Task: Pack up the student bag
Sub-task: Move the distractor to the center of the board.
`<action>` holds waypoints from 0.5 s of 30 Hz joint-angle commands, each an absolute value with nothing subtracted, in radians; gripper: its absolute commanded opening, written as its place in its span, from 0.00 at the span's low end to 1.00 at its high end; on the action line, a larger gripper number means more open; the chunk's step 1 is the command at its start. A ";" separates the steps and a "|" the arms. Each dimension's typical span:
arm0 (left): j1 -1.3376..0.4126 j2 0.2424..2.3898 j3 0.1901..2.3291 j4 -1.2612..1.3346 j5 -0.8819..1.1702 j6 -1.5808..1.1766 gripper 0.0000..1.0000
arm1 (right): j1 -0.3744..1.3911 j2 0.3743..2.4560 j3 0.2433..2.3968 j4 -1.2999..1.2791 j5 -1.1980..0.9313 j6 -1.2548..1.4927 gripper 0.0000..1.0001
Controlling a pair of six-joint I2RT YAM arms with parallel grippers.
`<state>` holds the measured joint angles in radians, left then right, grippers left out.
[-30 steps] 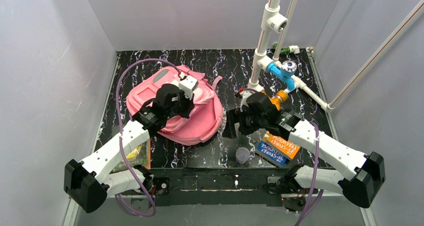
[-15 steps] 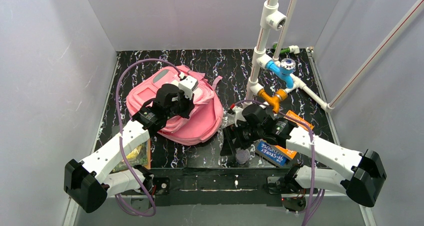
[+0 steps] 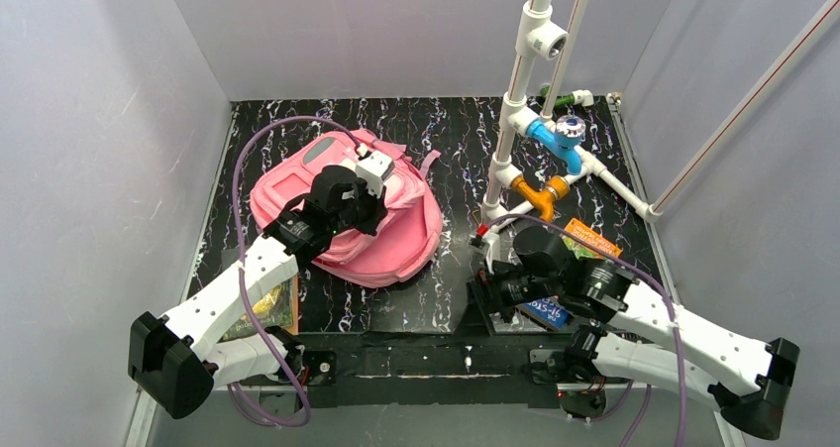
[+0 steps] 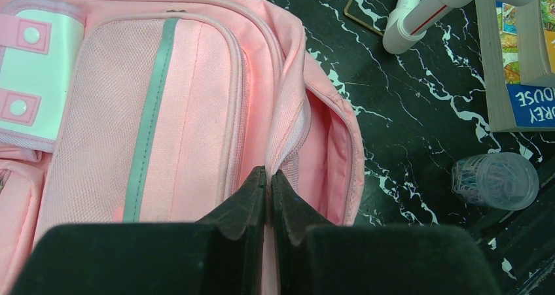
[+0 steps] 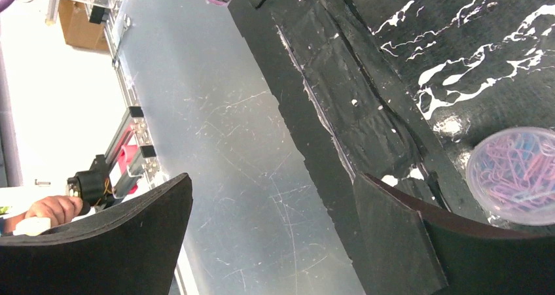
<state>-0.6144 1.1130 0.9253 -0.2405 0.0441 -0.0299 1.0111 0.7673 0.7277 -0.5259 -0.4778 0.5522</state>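
One black table [image 3: 436, 130] with white marbling, largest of all, walled in by pale panels. Carries everything below.

Next in size, the student bag [image 3: 406, 234]: pink, soft, flat on the left half of the table, front pockets and a grey strip facing up. Gapes along the side facing the right arm, with the pink lining on show in the left wrist view.

Then two arms, bolted at the near edge. On the left one, the left gripper [image 4: 268, 175], down over the middle of the bag, jaws pressed together and pinching the zip edge of that opening. On the right one, the right gripper [image 5: 271, 184], well above the near edge of the table, to the right of the bag and apart from it, fingers spread wide, with nothing between them but table edge and a grey surface beyond.

Behind the right arm, a pipe frame [image 3: 515, 120]: white tubes rising from the table, with a blue fitting and an orange one partway up.

Smaller again, books. An orange book [image 3: 592, 239] and a blue book [image 3: 545, 311] flat on the right, both largely hidden under the right arm. A third book [image 3: 282, 313] at the near left, mostly under the left arm.

Last and smallest, a clear round tub of paper clips [image 5: 517, 174], upright on the table near its front edge, just outside one finger of the right gripper. Not touching.
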 commanded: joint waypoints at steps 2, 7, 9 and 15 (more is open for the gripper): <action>-0.603 1.115 0.929 -0.231 0.049 -0.035 0.00 | 1.014 0.707 0.941 -0.626 -0.144 0.597 1.00; -0.603 1.115 0.930 -0.230 0.054 -0.041 0.00 | 1.014 0.774 1.044 -0.808 0.333 0.678 1.00; -0.603 1.112 0.927 -0.229 0.051 -0.042 0.00 | 1.014 0.766 1.029 -0.764 0.362 0.678 1.00; -0.603 1.108 0.925 -0.230 0.046 -0.041 0.00 | 1.014 0.738 1.038 -0.756 0.485 0.725 1.00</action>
<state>-0.6140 1.1252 0.9253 -0.2428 0.0570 -0.0418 1.0157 0.7605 1.0233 -0.7383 0.2955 0.6662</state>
